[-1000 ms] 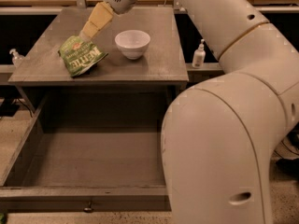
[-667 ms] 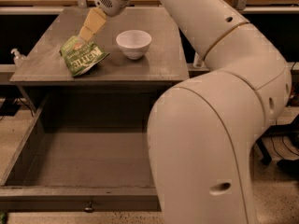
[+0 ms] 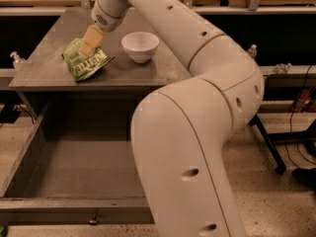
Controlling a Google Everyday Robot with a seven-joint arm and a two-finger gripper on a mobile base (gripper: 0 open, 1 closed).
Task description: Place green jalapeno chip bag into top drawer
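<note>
The green jalapeno chip bag lies crinkled on the left part of the grey tabletop, its white lettering facing up. My gripper reaches down from the wrist and its tan fingers are open above the bag's top edge. The top drawer stands pulled wide open below the table, and nothing shows inside it. Its flat front panel runs along the bottom with a small knob.
A white bowl stands on the tabletop just right of the bag. My large white arm fills the right half of the view and hides the drawer's right side. A small bottle stands at the table's left edge.
My gripper has moved down and to the left, from above the bag's upper right to above its top edge. The arm has swung left with it. The bag and bowl have not moved.
</note>
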